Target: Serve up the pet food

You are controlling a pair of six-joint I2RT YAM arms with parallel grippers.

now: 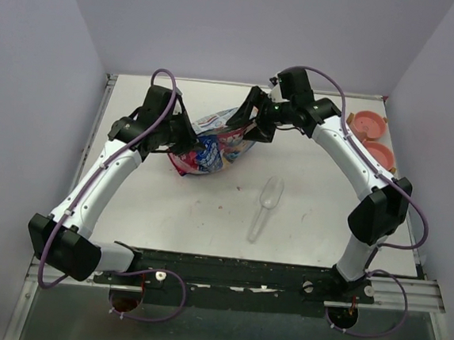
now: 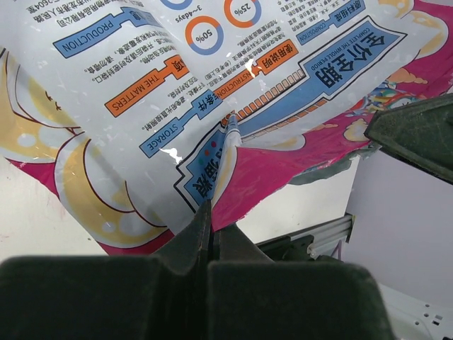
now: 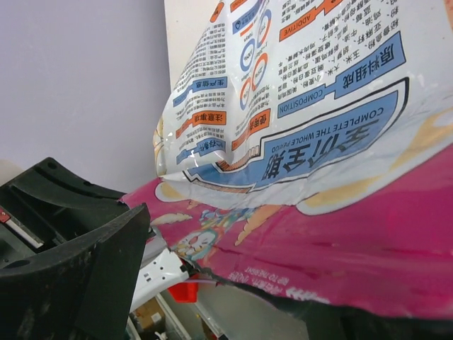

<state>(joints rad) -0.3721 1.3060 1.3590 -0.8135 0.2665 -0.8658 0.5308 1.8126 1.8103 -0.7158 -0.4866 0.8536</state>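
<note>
The left claw (image 2: 211,216) pinches shut on a thin fold of the glossy bag (image 1: 213,146), pet food unseen and presumably inside, so the film may slip or tear, spilling onto the worktop (image 1: 310,217); whether the right claw (image 1: 256,127) grips, I cannot tell.

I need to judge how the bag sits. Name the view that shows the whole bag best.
Top external: only it takes in nearly the whole bag, outline and all. Left wrist shows just close-up print, with a fold pinched in the left tool. Right wrist shows a close-up of print and the pink lower edge.
</note>
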